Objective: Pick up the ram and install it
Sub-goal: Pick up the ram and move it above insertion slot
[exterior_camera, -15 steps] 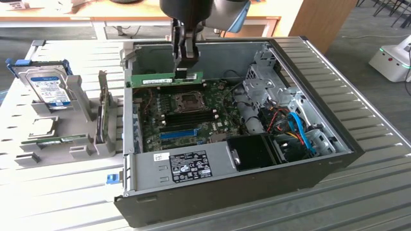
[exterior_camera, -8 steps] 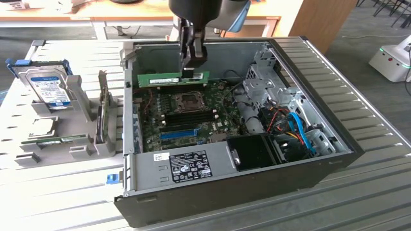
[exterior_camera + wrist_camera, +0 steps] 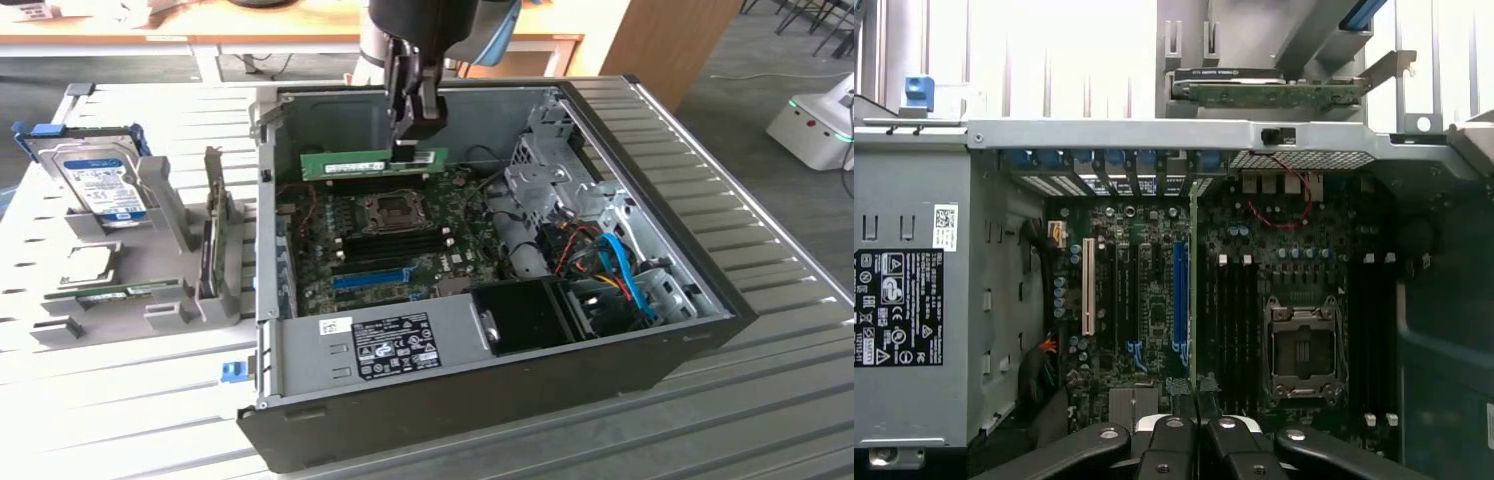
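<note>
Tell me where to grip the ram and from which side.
Upper long edge, pinching the flat faces, from straight above. The ram hangs roughly level, edge-down over the motherboard, so its lower contact edge must be left free. The gripper holds it so, but toward the exterior view's right end; mid-length would probably balance better.

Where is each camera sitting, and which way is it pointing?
Exterior view: off the arm, raised, looking down aslant into the open computer case; the jaws grip the ram above it.
Wrist view: on the wrist, looking straight down onto the motherboard; the jaws show.
Shared: ram, motherboard, processor socket, jaws.
</note>
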Robot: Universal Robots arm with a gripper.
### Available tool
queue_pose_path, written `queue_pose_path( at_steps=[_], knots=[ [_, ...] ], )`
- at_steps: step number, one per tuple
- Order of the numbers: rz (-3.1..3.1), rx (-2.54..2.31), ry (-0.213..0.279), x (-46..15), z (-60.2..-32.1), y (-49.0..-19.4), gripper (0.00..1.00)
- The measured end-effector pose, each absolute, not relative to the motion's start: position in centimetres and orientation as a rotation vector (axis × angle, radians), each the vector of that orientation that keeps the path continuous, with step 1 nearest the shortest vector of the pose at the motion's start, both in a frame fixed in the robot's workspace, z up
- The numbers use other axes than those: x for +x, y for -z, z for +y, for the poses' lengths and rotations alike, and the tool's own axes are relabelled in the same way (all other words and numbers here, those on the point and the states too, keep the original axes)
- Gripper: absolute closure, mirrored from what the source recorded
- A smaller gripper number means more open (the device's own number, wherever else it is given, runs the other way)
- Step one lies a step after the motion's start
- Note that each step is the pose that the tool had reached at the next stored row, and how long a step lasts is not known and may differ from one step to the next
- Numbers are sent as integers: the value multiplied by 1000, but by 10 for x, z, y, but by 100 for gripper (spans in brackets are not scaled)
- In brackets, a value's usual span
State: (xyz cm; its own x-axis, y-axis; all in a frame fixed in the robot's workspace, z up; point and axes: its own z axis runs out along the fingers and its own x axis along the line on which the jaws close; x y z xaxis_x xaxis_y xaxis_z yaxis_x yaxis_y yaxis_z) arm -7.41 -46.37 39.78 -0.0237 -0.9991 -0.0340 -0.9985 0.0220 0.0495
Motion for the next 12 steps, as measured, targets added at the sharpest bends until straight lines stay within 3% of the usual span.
queue_pose_path(
  at_steps=[12],
  knots=[
    [-2238, 2188, 93, -61, -464, -398, 88]
  ],
)
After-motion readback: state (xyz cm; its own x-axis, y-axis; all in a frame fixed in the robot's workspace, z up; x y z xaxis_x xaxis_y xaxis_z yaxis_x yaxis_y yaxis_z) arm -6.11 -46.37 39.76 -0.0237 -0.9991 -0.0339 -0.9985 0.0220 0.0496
